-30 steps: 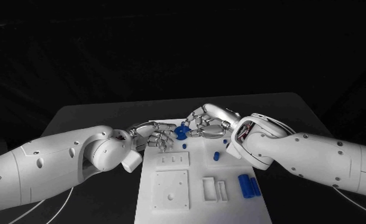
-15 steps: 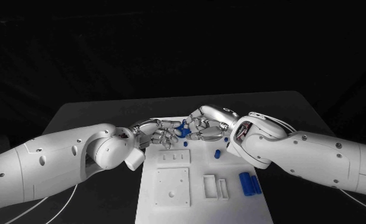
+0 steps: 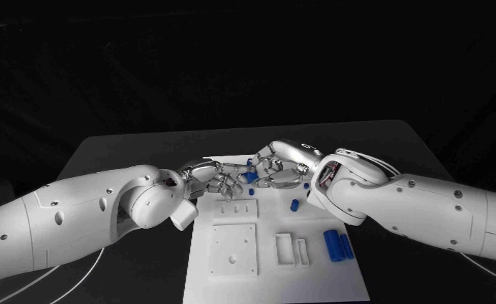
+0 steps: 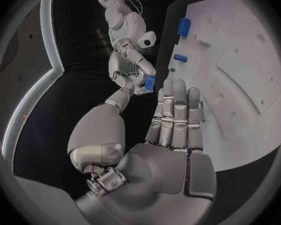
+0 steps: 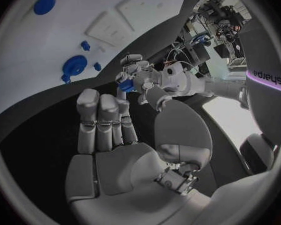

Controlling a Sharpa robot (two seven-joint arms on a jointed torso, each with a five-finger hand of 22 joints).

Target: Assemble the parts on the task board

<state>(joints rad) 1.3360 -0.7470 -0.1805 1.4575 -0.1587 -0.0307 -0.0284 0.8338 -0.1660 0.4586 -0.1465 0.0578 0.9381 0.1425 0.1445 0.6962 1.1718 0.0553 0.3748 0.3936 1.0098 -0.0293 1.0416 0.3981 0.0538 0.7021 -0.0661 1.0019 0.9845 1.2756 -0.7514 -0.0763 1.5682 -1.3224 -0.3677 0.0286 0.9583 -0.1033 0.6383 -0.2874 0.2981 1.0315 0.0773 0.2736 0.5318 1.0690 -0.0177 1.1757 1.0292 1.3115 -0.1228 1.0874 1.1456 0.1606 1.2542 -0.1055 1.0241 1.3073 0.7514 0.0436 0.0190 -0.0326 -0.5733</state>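
small blue part [image 3: 250, 177]: it is sitting up in the air between the two hands, just above the far end of the task board [image 3: 271, 275]. Both hands are meeting on it.
left hand [image 3: 217, 181]: its fingers are curling in and touching the small blue part from the robot's left side. In the right wrist view its fingertips are pinching the blue piece [image 5: 126, 85].
right hand [image 3: 277, 169]: its fingers are curling in and touching the same part from the other side. In the left wrist view it is holding the blue piece [image 4: 149, 82] at its fingertips.
how the part will handle: it looks small, light and hard, likely smooth plastic, so I think it could slip or spin. Taking it by its sides with the fingertips seems the best way.
other blue parts: a little peg [image 3: 294, 206] is lying on the board near the right hand. A pair of blue cylinders [image 3: 337, 247] is lying side by side closer to the robot. A blue round knob [image 5: 74, 65] is sitting on the board too.
board slots: white raised blocks [image 3: 289, 252] are waiting closer to the robot.
hard to tell: the fingers are covering most of the part, so I cannot tell its shape, or which hand is carrying its weight.
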